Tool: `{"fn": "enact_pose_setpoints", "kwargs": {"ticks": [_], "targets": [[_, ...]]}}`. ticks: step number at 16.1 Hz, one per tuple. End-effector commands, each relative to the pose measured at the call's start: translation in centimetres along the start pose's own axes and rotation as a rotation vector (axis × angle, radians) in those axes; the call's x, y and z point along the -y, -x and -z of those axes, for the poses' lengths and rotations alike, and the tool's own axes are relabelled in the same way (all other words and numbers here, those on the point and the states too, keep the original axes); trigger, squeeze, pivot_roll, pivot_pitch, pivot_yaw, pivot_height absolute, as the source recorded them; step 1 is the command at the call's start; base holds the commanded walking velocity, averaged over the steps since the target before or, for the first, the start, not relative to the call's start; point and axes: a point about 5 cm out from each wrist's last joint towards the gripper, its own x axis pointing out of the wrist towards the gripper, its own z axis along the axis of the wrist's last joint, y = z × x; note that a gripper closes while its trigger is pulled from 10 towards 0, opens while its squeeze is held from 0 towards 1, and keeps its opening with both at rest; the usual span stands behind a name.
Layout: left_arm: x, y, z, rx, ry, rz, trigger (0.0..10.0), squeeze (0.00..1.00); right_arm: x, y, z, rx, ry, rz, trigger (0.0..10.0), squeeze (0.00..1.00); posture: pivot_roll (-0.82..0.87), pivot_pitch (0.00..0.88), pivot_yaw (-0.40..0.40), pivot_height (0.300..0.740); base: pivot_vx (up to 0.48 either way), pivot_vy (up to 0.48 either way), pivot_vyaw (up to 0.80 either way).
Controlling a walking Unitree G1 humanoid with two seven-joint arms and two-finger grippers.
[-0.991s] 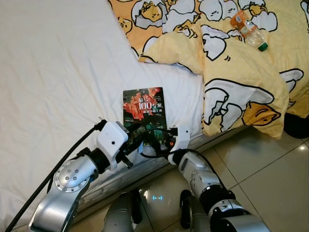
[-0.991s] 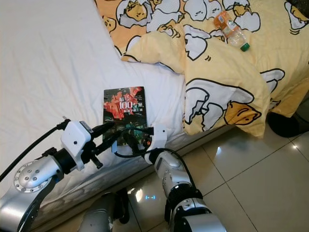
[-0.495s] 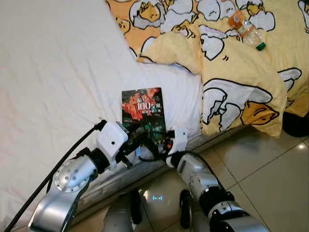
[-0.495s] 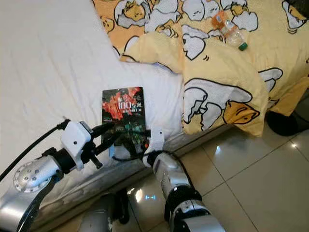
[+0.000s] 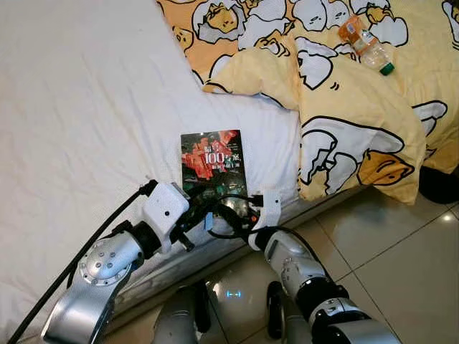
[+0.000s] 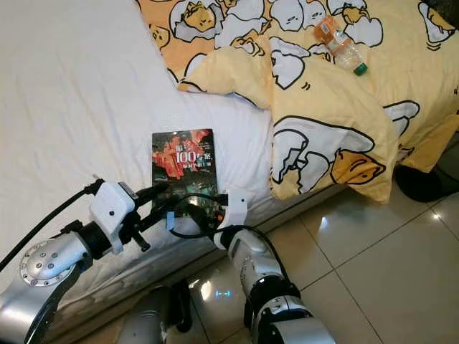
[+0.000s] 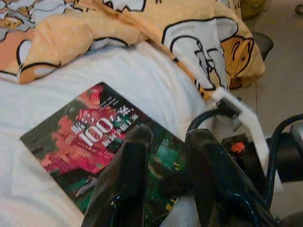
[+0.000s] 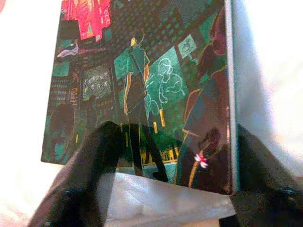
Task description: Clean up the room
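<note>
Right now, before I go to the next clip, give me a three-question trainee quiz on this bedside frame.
1. True or false: the book lies on the floor.
2. Which is nearest the bottle: A the patterned quilt, B the white sheet, C the floor tiles?
3. Fill in: the left gripper and right gripper are both at the ___'s near edge.

Key: 1 false; 2 A; 3 book.

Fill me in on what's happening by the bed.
The robot stands at the edge of the bed with both grippers at a book lying flat on the white sheet. The left gripper and the right gripper sit at the book's near edge, the left one's fingers both over it. A bottle lies on the yellow duvet further back.
</note>
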Motion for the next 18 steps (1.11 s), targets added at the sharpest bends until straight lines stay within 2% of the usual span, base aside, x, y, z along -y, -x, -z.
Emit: {"fn": "enact_pose_setpoints", "kwargs": {"ticks": [1,7,10,11,12,14,16,18], "targets": [[-0.1,0.2,0.4,-0.02,-0.008,0.008,10.0,0.0,-7.6,-3.0,1.5,-0.056,-0.107,-0.176,0.0,0.0,0.09,0.302,0.029,0.723,0.0,0.0,0.0],[-0.3,0.0,0.6,-0.022,-0.015,-0.004,10.0,0.0,-7.4,-3.3,0.2,-0.014,-0.116,-0.17,0.0,0.0,0.09,0.298,0.03,0.723,0.0,0.0,0.0],[-3.1,-0.2,1.5,-0.043,0.094,-0.243,10.0,0.0,-7.2,-3.5,-1.9,0.063,-0.102,-0.174,0.0,0.0,0.08,0.289,0.032,0.723,0.0,0.0,0.0],[-5.0,0.3,2.6,-0.069,0.17,-0.412,10.0,0.0,-6.9,-3.5,-3.2,0.105,-0.096,-0.17,0.0,0.0,0.07,0.283,0.032,0.723,0.0,0.0,0.0],[-6.0,0.6,3.2,-0.081,0.211,-0.49,10.0,0.0,-6.7,-3.5,-3.9,0.128,-0.086,-0.165,0.0,0.0,0.07,0.278,0.032,0.723,0.0,0.0,0.0],[-7.4,0.8,3.7,-0.079,0.26,-0.585,10.0,0.0,-6.5,-3.3,-5.7,0.191,-0.044,-0.165,0.0,0.0,0.05,0.265,0.032,0.723,0.0,0.0,0.0],[-8.0,0.7,3.9,-0.092,0.256,-0.623,10.0,0.0,-6.6,-3.2,-6.8,0.228,-0.034,-0.174,0.0,0.0,0.05,0.252,0.032,0.723,0.0,0.0,0.0],[-8.9,0.2,4.5,-0.098,0.29,-0.7,10.0,0.0,-6.9,-3.0,-8.6,0.292,0.05,-0.177,0.0,0.0,0.04,0.195,0.04,0.723,0.0,0.0,0.0]]}}
